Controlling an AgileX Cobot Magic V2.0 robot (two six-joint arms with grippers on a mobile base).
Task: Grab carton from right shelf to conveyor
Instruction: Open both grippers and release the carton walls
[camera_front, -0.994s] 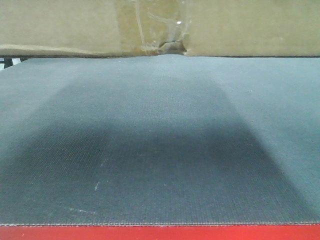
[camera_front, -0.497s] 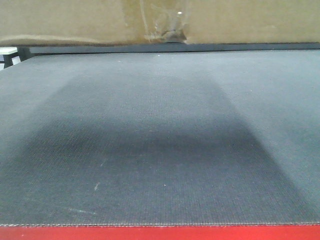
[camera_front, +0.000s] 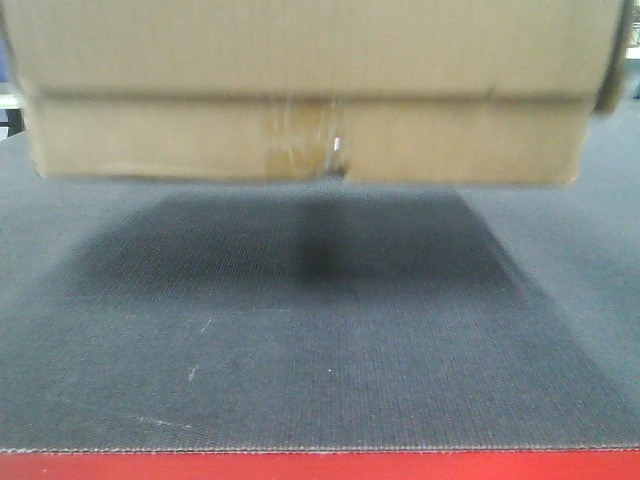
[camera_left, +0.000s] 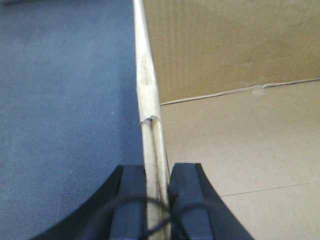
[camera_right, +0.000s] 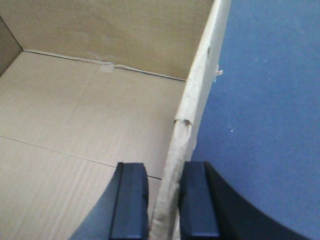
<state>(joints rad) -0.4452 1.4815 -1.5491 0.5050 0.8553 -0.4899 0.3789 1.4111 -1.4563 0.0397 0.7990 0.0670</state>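
Note:
The carton (camera_front: 300, 90) is a brown corrugated box with clear tape on its centre seam. It hangs blurred low over the conveyor (camera_front: 320, 350), casting a dark shadow; I cannot tell if it touches. My left gripper (camera_left: 158, 167) is shut on the carton's left wall, with the open inside of the carton (camera_left: 240, 140) to its right. My right gripper (camera_right: 164, 166) is shut on the carton's right wall, with the inside of the carton (camera_right: 75, 115) to its left. The right shelf is out of view.
The conveyor's red front edge (camera_front: 320, 467) runs along the bottom of the front view. Dark belt shows outside the carton in the left wrist view (camera_left: 65, 100) and in the right wrist view (camera_right: 270, 100).
The carton filled the top of the front view and rose slightly. It now sits lower and farther out over the belt, with both sides visible and its shadow under it.

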